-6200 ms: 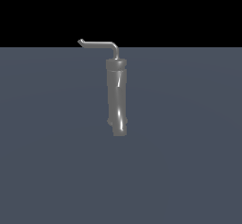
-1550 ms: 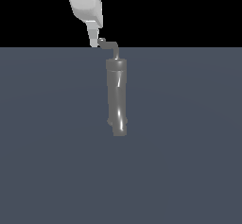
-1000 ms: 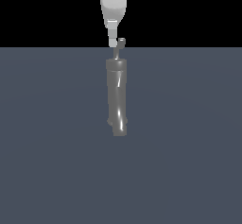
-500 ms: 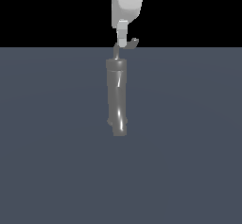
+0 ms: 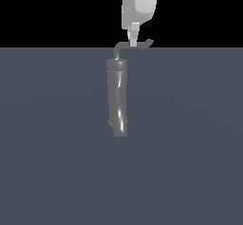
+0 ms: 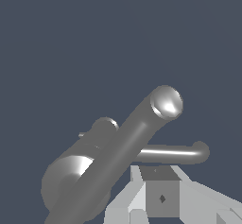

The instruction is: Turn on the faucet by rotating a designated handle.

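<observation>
**Gripper above the faucet handle**

In the wrist view, nearest the camera, the pale blocky fingers [image 6: 160,194] of the gripper [image 6: 163,204] fill the lower edge of the frame. Just beyond them runs the handle [image 6: 175,153], a thick shiny rod slanting across the frame, its rounded end cap catching a bright highlight. The rod passes close by the fingers; whether they touch it cannot be told here, nor how far apart the jaws stand. Beyond the rod, and partly hidden by it, the thinner spout of the faucet [image 6: 118,157] reaches toward the right of the frame. A plain grey-blue floor [image 6: 94,38] lies behind everything.

In the exterior view, the white gripper [image 5: 134,42] comes down from the top edge. Its narrow fingers [image 5: 134,33] meet the horizontal run of the handle [image 5: 142,45] partway along its length. The handle points toward the exterior view's right, its hooked tip turned slightly upward. The rod bends down at its other end into the collar of the faucet [image 5: 117,98], which stands upright on the floor [image 5: 190,138], below the gripper and toward the exterior view's left of it.
</observation>
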`<state>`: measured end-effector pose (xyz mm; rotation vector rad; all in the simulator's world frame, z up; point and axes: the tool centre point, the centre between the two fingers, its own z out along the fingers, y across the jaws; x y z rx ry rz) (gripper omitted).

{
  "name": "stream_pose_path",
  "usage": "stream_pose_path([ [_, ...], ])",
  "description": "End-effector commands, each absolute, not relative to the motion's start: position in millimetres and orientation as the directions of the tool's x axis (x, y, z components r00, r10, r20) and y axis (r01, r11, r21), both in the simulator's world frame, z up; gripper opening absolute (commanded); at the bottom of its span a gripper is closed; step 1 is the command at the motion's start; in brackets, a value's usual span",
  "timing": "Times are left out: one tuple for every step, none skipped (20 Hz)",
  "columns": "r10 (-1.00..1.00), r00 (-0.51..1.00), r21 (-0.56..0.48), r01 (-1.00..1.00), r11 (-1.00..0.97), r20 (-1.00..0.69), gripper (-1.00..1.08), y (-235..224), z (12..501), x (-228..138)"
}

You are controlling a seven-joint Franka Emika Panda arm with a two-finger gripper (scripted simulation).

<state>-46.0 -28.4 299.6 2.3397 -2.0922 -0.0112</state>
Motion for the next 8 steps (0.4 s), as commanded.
stream_pose_path([
  [-0.997, 0.073, 0.0, -0.997, -0.073, 0.0, -1.0, -56.5, 299.4, -37.5],
  [-0.997, 0.072, 0.0, -0.997, -0.072, 0.0, -1.0, -59.9, 299.4, -35.1],
  [-0.998, 0.07, 0.0, -0.998, -0.07, 0.0, -1.0, -63.3, 299.5, -32.7],
  [-0.998, 0.068, 0.0, -0.998, -0.068, 0.0, -1.0, -66.7, 299.5, -30.4],
  [-0.998, 0.066, 0.0, -0.998, -0.066, 0.0, -1.0, -70.1, 299.5, -28.1],
  [-0.998, 0.064, 0.0, -0.998, -0.064, 0.0, -1.0, -73.5, 299.5, -25.8],
  [-0.998, 0.063, 0.0, -0.998, -0.063, 0.0, -1.0, -76.8, 299.5, -23.5],
  [-0.998, 0.063, 0.0, -0.998, -0.063, 0.0, -1.0, -76.8, 299.5, -23.5],
])
